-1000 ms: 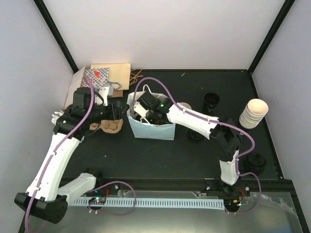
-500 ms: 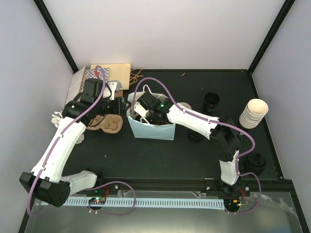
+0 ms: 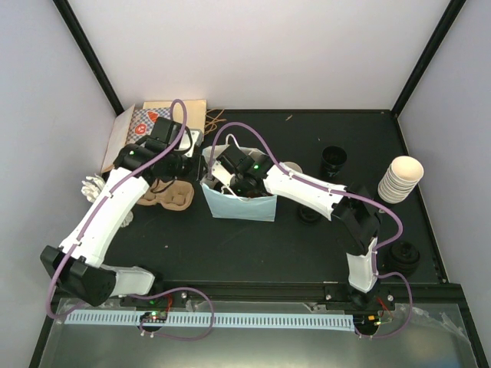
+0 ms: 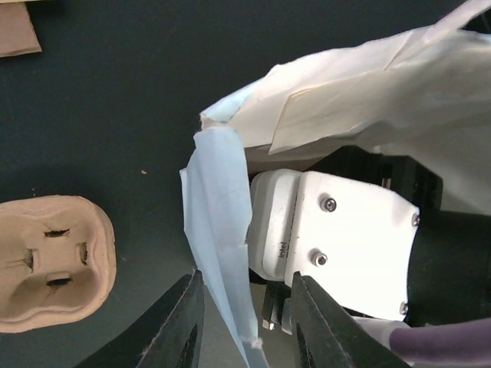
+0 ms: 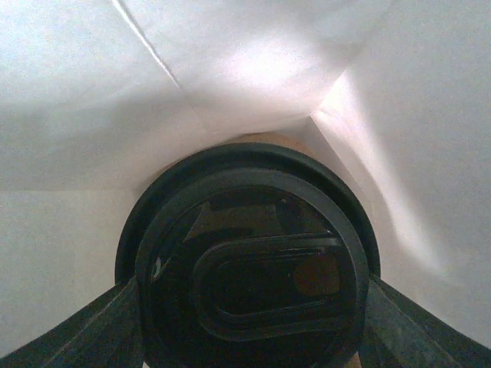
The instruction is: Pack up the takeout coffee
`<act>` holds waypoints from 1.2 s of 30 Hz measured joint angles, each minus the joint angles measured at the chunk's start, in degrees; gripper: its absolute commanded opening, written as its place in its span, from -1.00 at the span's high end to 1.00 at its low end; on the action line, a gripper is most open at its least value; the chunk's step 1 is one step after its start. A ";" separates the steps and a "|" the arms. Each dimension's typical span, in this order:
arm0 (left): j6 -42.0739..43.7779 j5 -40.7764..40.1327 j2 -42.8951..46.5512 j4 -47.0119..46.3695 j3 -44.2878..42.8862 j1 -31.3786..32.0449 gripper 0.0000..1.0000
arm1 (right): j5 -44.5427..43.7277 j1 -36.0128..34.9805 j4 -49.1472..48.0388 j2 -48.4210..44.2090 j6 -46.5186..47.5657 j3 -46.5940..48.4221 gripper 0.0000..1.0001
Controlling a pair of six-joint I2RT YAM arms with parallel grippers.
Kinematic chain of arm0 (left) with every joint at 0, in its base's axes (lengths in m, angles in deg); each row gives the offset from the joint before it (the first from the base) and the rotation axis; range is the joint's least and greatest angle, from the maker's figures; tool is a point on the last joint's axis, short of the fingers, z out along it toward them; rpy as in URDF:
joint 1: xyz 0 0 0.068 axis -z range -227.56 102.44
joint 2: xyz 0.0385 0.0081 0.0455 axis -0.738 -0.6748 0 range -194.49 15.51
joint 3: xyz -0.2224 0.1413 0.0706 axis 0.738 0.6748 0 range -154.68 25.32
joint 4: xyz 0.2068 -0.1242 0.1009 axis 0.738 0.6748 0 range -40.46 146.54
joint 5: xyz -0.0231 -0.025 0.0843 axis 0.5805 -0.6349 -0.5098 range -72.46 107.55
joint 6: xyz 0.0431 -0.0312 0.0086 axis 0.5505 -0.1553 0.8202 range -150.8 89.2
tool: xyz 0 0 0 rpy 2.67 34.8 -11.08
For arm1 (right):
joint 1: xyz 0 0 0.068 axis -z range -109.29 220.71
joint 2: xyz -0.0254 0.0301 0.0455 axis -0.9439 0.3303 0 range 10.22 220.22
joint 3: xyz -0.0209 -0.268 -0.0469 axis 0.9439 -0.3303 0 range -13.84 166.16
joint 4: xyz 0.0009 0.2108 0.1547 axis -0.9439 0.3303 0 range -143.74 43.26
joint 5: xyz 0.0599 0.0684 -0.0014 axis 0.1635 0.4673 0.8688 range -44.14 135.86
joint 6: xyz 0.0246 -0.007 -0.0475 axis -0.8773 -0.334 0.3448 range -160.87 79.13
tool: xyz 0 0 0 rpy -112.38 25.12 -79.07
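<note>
Left claw point(image 4: 245, 322) newly astride bag rim point(image 4: 219, 199), unclenched; right claw point(image 5: 244, 335) clenched on upright coffee point(image 5: 253, 276).

Bag point(image 3: 239, 207): we find it mid-table.
Carrier point(image 3: 170, 196): we see it just left of the bag.
Coffee cup point(image 5: 253, 284): we see it inside the bag, between the fingers of the right gripper point(image 5: 247, 326).
Left gripper point(image 4: 244, 307): we see its fingers either side of the bag's left wall.
Cup stack point(image 3: 400, 180): far right, well apart from the bag.

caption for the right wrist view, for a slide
Right gripper holds a black-lidded cup inside the bag, pale paper walls all around.
</note>
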 measured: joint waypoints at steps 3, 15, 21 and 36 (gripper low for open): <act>-0.28 -0.85 -0.94 0.90 -0.55 0.74 0.74 | -0.07 -0.02 0.00 -0.02 0.00 0.00 0.32; -0.07 -3.43 -1.20 3.17 -1.62 1.88 0.97 | -0.42 -0.02 0.07 -0.22 -0.24 -0.11 0.32; -0.09 -3.76 -1.38 3.48 -2.05 2.34 0.97 | -0.61 -0.02 0.24 -0.44 -0.28 -0.22 0.32; -0.11 -4.55 -1.68 3.67 -2.34 3.28 0.97 | -0.76 -0.07 0.26 -0.57 -0.37 -0.35 -0.62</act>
